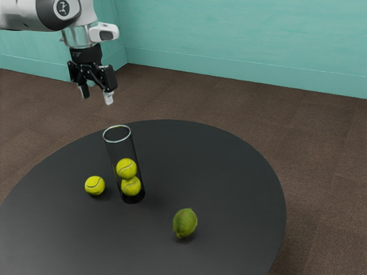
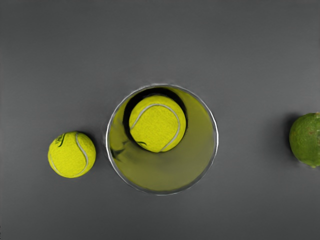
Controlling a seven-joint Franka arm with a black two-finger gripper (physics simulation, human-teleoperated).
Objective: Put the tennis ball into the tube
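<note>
Tennis ball [image 1: 94,185]: on table [image 1: 229,172], inside its edge, just beside tube [image 1: 117,141]
Tube: upright, rim open, well above two stacked balls [image 1: 126,168]
Gripper [image 1: 96,95]: spread wide, above tube
Lime [image 1: 185,223]: apart from tube

Lime [image 2: 306,140] partly beyond the wrist view's edge — arm [image 1: 20,16] partly beyond the exterior view's

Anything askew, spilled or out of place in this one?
Nothing looks spilled or damaged. The one oddity is the lime, a fruit lying near tennis gear. The loose tennis ball beside the tube fits the task, so I wouldn't flag it.
</note>
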